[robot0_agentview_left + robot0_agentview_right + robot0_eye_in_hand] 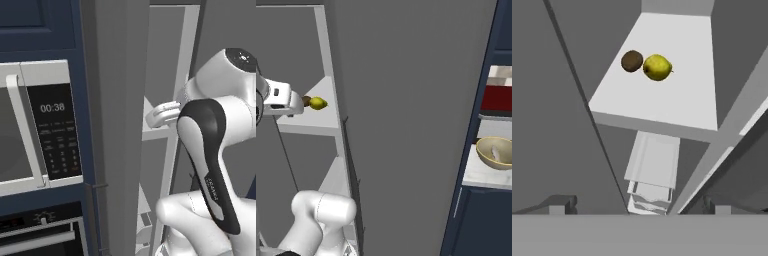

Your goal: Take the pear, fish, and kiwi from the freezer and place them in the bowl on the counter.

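The freezer stands open. On its white shelf lie the brown kiwi and, touching it on the right, the yellow-green pear. The right base view shows the pear and, beside it, the kiwi partly hidden by my white hand. My gripper is open and empty, short of the shelf's front edge and aimed at the two fruits. On the marble counter to the right sits the tan bowl, with the pale fish lying in it.
A silver microwave and an oven sit in navy cabinets left of the freezer. White drawers lie below the shelf. A broad grey freezer panel stands between the shelf and the counter.
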Controlling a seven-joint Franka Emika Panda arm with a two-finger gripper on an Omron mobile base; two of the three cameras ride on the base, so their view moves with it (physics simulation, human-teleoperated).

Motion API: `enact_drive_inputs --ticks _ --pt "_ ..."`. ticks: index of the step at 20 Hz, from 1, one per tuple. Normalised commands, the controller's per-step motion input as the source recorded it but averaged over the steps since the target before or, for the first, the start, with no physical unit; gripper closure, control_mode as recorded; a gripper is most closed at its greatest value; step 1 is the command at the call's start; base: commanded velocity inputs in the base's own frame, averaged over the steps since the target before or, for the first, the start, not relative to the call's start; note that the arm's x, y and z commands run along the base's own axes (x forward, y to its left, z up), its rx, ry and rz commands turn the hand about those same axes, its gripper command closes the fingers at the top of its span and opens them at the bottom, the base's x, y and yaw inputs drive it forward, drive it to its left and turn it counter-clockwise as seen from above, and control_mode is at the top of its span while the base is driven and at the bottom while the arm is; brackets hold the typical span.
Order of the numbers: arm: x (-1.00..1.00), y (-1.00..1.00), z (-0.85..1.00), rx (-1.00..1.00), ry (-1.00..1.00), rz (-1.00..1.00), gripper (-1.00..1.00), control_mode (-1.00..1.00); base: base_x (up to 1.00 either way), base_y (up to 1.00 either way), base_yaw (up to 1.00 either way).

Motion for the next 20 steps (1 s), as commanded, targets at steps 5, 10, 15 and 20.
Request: enact_drive_inputs --ticks 5,10,15,20 --pt "0.32 0.08 0.00 0.00 0.00 0.08 -1.00 -1.00 0.00 0.00 0.00" --pt "0.52 0.05 0.00 0.00 0.00 0.02 -1.00 -1.00 0.00 0.00 0.00" --pt "0.58 0.00 -0.02 0.00 0.00 0.02 -1.00 -1.00 0.00 0.00 0.00" --pt "0.51 0.07 -0.21 0.00 0.00 0.02 -1.00 -1.00 0.00 0.00 0.00"
